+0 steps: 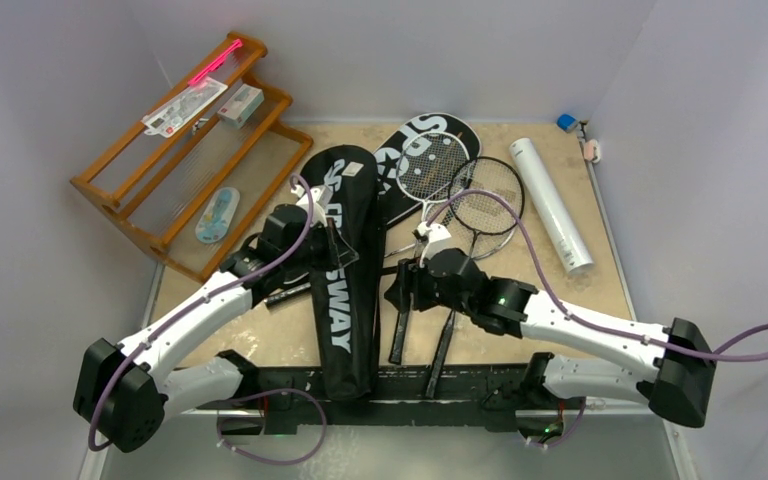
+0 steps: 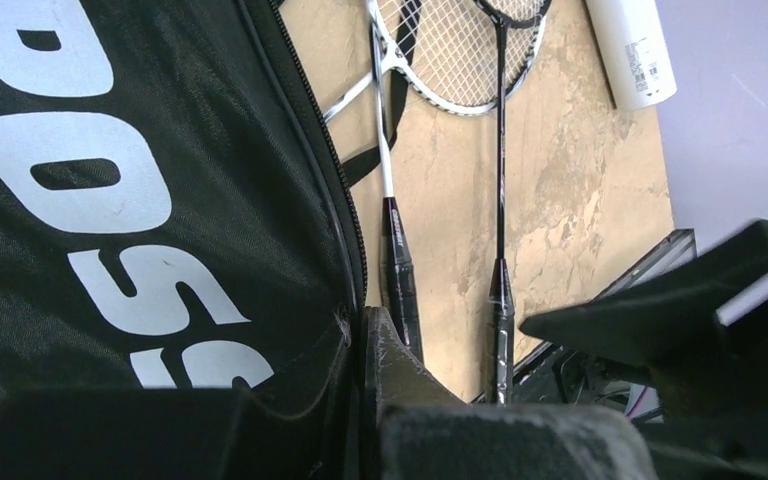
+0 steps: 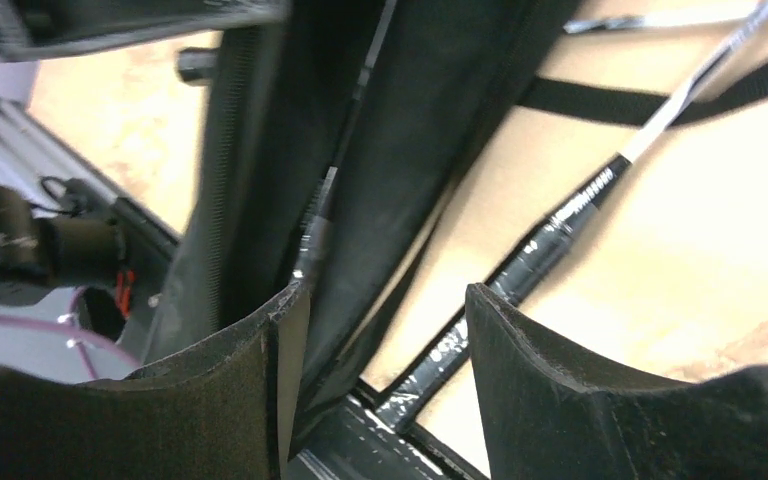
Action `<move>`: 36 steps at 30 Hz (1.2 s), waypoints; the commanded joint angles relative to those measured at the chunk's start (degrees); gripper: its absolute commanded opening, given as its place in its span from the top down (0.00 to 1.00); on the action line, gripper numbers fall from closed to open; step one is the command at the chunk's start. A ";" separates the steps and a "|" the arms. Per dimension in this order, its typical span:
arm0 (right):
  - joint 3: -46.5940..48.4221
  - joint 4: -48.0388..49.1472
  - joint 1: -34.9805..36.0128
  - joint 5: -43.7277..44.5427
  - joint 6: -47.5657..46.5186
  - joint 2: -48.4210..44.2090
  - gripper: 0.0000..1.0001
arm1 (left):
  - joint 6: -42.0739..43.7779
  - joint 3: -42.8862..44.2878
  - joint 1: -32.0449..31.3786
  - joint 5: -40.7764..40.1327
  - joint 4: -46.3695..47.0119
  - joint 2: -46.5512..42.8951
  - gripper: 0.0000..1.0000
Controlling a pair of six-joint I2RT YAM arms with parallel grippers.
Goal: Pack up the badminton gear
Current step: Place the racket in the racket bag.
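Note:
The black cover lettered "CROSSWAY" [image 1: 345, 270] lies lengthwise at the table's middle. My left gripper [image 1: 345, 255] is shut on its right zipper edge [image 2: 345, 250], with the fabric pinched against one finger [image 2: 392, 350]. My right gripper [image 1: 397, 290] is open just right of the cover; its fingers [image 3: 260, 390] straddle the cover's edge and a black racket handle [image 3: 520, 270]. The three rackets [image 1: 430, 165] [image 1: 485, 195] lie with their heads on and beside the "SPORT" cover [image 1: 430, 130]. The white tube [image 1: 550, 205] lies at the right. No shuttlecocks show.
The orange-brown wooden rack [image 1: 175, 170] with packets and a pink stick stands at the back left. Small blue [image 1: 567, 122] and pink [image 1: 590, 150] objects sit in the back right corner. A black rail [image 1: 440, 385] runs along the near edge. Walls close in all round.

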 commanded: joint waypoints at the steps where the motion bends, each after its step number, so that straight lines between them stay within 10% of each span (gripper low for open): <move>1: -4.53 3.99 -1.77 -1.06 6.63 3.26 0.40 | 0.72 -1.12 -0.03 0.08 2.20 -1.39 1.00; 24: 11.31 11.40 -6.01 2.26 10.87 36.94 0.39 | 0.40 -7.90 -0.05 -1.01 3.65 -1.81 1.00; 36: 10.09 25.81 -7.39 -5.31 11.65 45.27 0.61 | 0.12 -8.70 -0.07 -3.76 3.90 -3.39 1.00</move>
